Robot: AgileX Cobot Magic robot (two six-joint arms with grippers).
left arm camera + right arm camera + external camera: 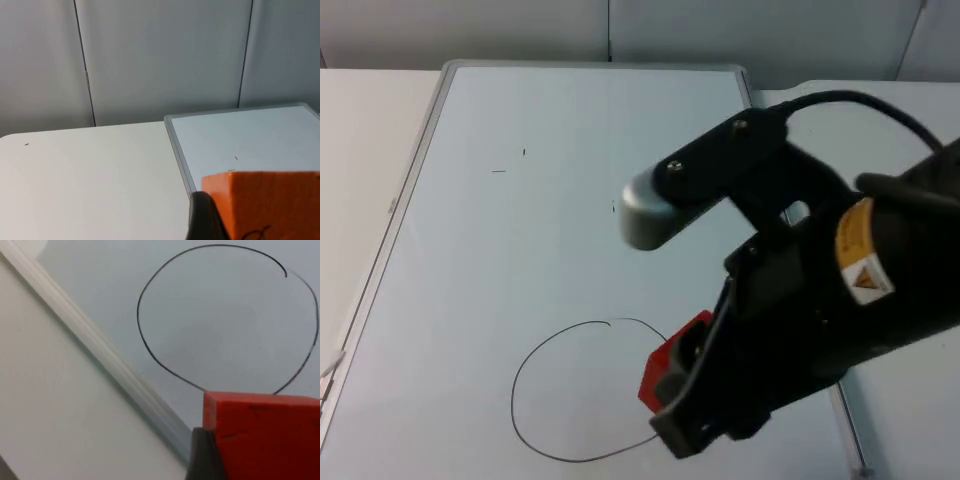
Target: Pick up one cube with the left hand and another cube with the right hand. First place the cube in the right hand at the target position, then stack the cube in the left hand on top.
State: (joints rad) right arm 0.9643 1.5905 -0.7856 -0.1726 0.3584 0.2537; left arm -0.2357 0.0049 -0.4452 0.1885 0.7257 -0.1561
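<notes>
- Right gripper [685, 385] clamped on red cube [665, 362], held above the whiteboard [520, 240] at the right edge of the hand-drawn black circle [520, 380].
- Right wrist view: red cube [265, 435] against a fingertip [202, 455], circle [145, 335] on the board beyond.
- Left gripper [240, 220] clamped on orange cube [270, 205], above the whiteboard's [250, 140] left edge, facing the grey partition wall [160, 55].
</notes>
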